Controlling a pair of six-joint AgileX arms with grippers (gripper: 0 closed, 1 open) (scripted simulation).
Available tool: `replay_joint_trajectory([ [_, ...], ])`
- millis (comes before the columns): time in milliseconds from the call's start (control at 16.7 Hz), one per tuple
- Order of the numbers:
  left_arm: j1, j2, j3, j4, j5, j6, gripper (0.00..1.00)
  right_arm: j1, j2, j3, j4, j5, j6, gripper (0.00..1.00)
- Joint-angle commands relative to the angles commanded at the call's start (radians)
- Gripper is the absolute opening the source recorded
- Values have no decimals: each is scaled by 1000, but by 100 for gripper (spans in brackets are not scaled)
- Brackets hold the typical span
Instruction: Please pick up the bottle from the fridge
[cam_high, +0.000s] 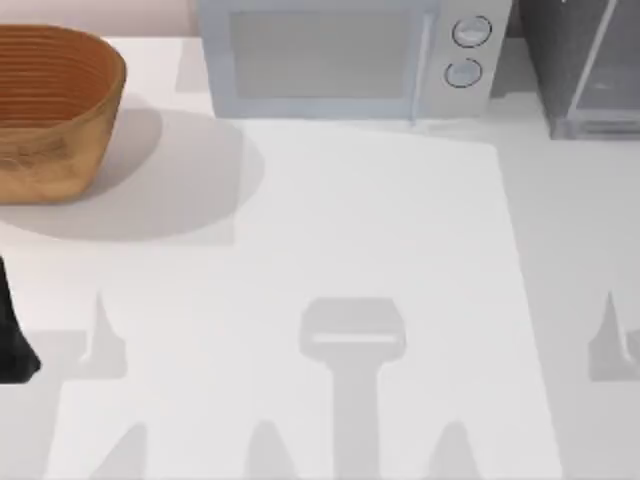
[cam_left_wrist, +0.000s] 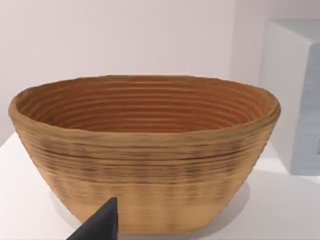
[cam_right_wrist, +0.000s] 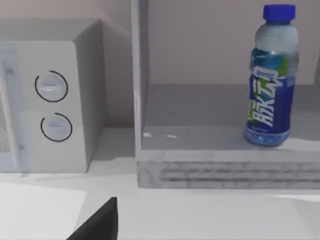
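From above, the fridge (cam_high: 585, 70) sits at the table's far right beside the microwave (cam_high: 340, 55), the left arm parked at the left edge. The left wrist view faces a wicker basket (cam_left_wrist: 145, 150). The right wrist view looks into the fridge, where the bottle (cam_right_wrist: 271, 75) stands upright on the shelf, reachable from the front; whether either pincer is open I cannot tell.

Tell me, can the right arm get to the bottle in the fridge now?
Probably yes. In the right wrist view the bottle stands upright on the fridge shelf, facing the camera with nothing visibly in front of it.

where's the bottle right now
The small blue-capped plastic bottle stands upright on the shelf inside the grey boxy fridge, seen in the right wrist view, with the white two-knob microwave beside that fridge.
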Motion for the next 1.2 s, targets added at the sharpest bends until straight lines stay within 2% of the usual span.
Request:
replay_joint_trajectory([
  [240, 0, 0, 0, 0, 0, 0, 100, -12, 31, 6, 32, -12, 1, 100],
  [420, 0, 0, 0, 0, 0, 0, 100, -58, 156, 27, 158, -56, 3, 100],
  [660, 0, 0, 0, 0, 0, 0, 100, -156, 462, 62, 451, -146, 8, 100],
  [1200, 0, 0, 0, 0, 0, 0, 100, -404, 1375, 123, 1208, -385, 19, 100],
])
